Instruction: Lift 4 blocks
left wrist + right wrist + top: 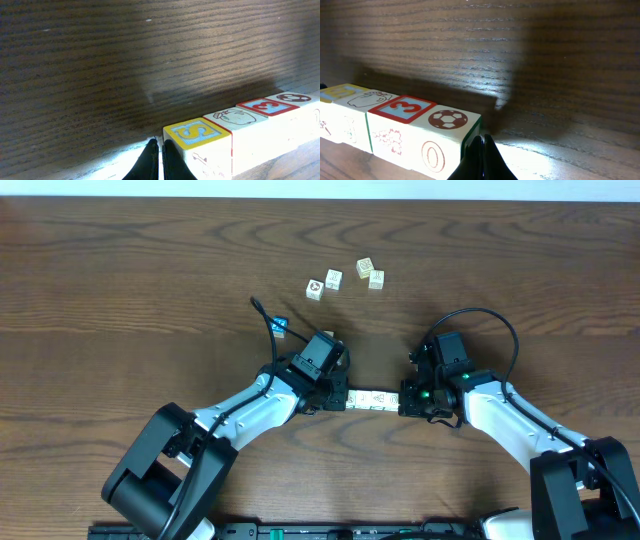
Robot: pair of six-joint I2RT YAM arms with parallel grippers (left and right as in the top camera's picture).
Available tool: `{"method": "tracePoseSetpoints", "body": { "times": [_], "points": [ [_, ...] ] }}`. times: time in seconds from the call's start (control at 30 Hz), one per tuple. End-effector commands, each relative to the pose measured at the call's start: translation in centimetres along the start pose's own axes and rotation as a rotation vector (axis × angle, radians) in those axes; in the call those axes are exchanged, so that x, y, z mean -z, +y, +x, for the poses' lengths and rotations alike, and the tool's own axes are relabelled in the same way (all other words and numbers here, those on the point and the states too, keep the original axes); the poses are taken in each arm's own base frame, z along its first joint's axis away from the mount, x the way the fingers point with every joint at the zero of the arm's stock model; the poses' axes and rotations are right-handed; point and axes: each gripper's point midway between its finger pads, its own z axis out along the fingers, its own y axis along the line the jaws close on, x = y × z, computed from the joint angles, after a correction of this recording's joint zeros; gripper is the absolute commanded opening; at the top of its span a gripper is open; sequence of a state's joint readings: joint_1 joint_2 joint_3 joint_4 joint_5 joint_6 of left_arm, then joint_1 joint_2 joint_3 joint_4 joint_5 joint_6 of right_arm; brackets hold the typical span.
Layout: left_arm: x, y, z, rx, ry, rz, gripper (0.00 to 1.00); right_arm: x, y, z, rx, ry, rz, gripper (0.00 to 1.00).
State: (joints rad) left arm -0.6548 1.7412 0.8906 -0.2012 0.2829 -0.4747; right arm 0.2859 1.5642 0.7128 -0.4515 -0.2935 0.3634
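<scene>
Pressing against one end of a short row, the left pincer (159, 152) is clenched, its two fingers pinched together with nothing between them, and its tips sit hard against the outer side of the S block (192, 134), whose top has a yellow frame. At the other end the right pincer (481, 150) is clenched empty in the same way, its tips against the outer side of the football block (447, 120). Between those two run the sketch block (235, 116) and the red-framed 3 block (265, 106), so the four blocks (371, 399) stand face to face in one straight line, squeezed between the two pincers. The row lies over the near middle of the dark wooden worktop (120, 300); I cannot tell whether it rests on the wood or hangs just above it. Well apart, toward the far edge, four loose cubes (333, 279) lie scattered, and a blue-and-white cube (281, 326) sits just beyond the left arm.
</scene>
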Motion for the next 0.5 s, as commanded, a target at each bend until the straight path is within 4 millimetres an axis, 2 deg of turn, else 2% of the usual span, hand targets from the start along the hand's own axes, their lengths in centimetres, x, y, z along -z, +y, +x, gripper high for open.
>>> {"method": "tracePoseSetpoints", "body": {
  "times": [0.0, 0.47],
  "points": [
    [-0.2, -2.3, 1.2, -0.007, 0.058, 0.113, 0.07, -0.1, 3.5, 1.1, 0.021, 0.063, -0.166, 0.01],
    [0.1, -2.6, 1.1, -0.011, 0.053, 0.124, 0.07, 0.9, 4.4, 0.8, 0.029, 0.038, -0.203, 0.01]
  ]
}}
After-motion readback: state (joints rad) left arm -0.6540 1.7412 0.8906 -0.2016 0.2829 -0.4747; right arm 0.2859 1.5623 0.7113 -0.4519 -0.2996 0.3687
